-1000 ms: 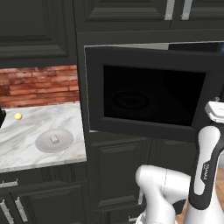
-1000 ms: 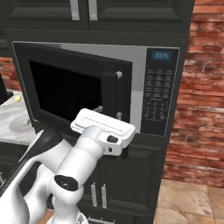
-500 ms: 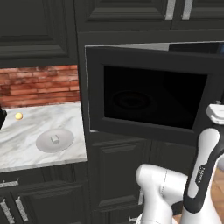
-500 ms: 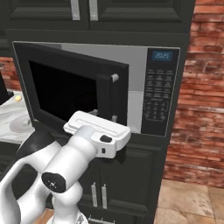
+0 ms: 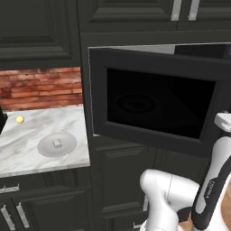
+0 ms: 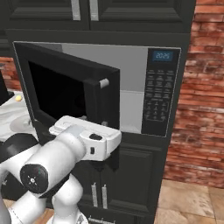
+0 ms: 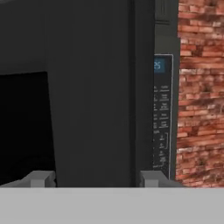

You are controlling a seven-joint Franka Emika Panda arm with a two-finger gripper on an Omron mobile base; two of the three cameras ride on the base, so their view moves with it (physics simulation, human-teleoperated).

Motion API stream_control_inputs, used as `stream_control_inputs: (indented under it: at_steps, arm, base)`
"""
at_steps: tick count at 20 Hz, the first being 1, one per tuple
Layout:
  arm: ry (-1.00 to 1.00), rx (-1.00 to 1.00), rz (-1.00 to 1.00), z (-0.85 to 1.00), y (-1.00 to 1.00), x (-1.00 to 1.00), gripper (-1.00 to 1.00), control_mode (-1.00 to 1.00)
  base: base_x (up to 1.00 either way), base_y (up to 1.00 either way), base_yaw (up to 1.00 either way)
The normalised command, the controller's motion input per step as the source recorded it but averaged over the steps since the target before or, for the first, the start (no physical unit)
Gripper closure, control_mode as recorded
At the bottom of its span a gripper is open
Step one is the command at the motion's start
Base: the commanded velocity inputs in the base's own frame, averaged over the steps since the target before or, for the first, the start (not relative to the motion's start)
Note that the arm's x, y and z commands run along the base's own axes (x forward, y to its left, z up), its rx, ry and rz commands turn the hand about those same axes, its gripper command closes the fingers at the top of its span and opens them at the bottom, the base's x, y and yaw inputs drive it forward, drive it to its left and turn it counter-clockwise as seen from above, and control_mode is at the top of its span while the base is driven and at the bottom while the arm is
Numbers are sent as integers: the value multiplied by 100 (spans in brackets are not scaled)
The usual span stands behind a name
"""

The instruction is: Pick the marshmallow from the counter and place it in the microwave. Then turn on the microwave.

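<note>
- Right base view: the microwave stands with its dark glass door swung further out than a second ago, the dark bar handle now well clear of the keypad and more of the grey interior wall exposed.
- The arm's white hand has slid left along the lower edge of the door over the same second, consistent with it drawing the door open.
- Hand view shows the gripper spread wide, its two grey fingertips flanking the door's wide dark handle; whether either tip touches the door cannot be told.
- Left base view places the marshmallow on the round grey plate on the counter, untouched and well apart from the arm; a small yellow ball sits near the brick wall.
- Judged from this, the opening step is well along but the pick, the placing and the start are all still to come.
- Hidden or unclear: the turntable shows only as a faint ring through the dark glass; the arm's forearm is cut off at the right edge of the left base view; the keypad labels are too small to read.
</note>
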Motion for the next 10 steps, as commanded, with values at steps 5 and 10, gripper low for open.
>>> stream_control_inputs:
  at_steps: [5,10]
  arm:
    - [-12,-2,-10,0,0,-41,100,-100]
    - [-13,-2,-11,0,0,-25,-100,-100]
  base:
    - [0,0,0]
    - [0,0,0]
